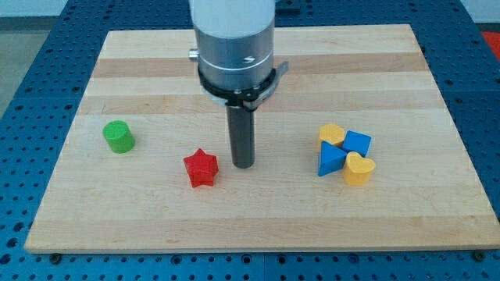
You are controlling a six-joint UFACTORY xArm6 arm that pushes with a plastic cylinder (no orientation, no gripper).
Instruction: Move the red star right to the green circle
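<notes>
The red star (201, 168) lies on the wooden board (258, 70), left of the view's middle and a little below it. The green circle (118, 136) stands further to the view's left and slightly higher, well apart from the star. My tip (244, 165) rests on the board just to the view's right of the red star, with a small gap between them. The rod hangs from the white and grey arm body (234, 47) at the view's top.
A tight cluster sits at the view's right: a yellow block (331, 134), a blue block (358, 143), a blue triangle (330, 160) and a yellow heart (358, 168). A blue perforated table (31, 78) surrounds the board.
</notes>
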